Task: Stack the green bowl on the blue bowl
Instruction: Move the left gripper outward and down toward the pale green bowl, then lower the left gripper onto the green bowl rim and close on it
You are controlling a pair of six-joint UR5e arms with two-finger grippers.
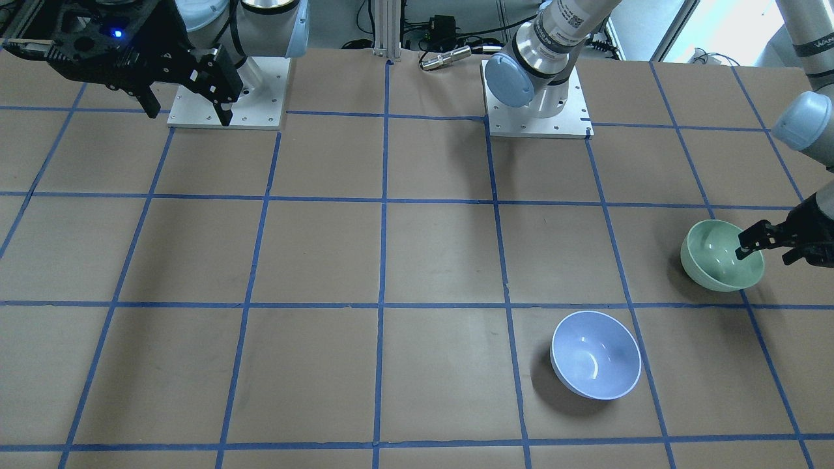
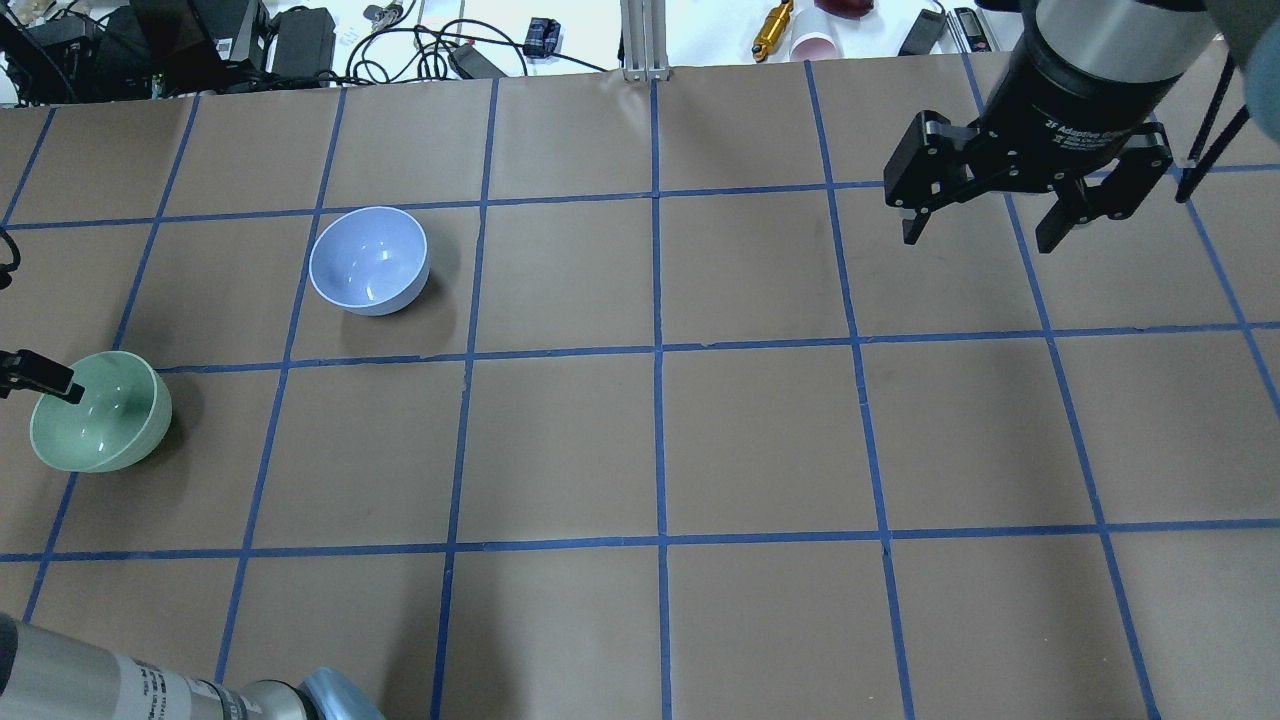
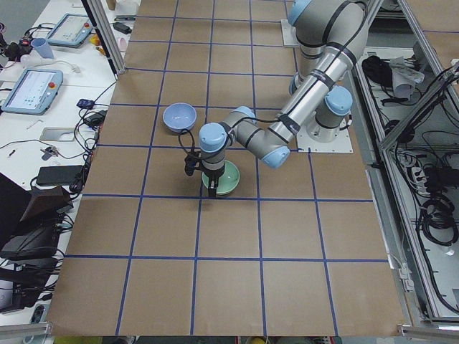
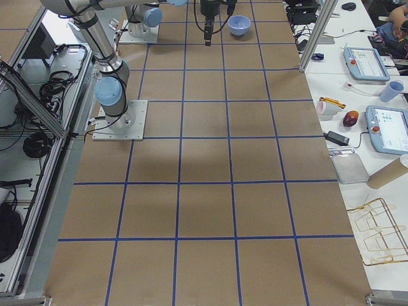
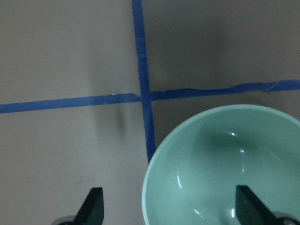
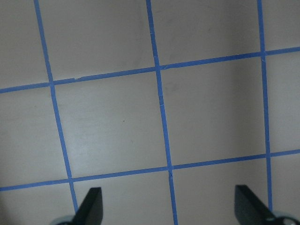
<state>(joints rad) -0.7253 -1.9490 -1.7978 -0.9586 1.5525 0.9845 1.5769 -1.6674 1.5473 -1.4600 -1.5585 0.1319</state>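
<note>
Brown paper covers the table (image 1: 326,247), ruled into squares by blue tape lines (image 1: 383,260). From where I stand, the left gripper (image 1: 765,251) sits down at the green bowl (image 1: 717,260), its jaws spread wide and holding nothing. The wrist view shows the bowl's rim passing between the two fingers: one fingertip (image 5: 248,208) hangs over the glossy inside, and the other is outside, over the paper. I cannot make out whether either finger touches the bowl. The bowl stands upright on the table, directly under and partly between those fingers.

The blue bowl (image 1: 596,355) also stands upright and has nothing in it. It is well apart from the left gripper, farther out from the robot's base and toward its right side. The two bowls do not touch.

The right gripper (image 2: 980,235) hangs far across the table from both bowls, raised above the paper. Its jaws are also spread apart with nothing between them, and only taped squares lie below it.
</note>
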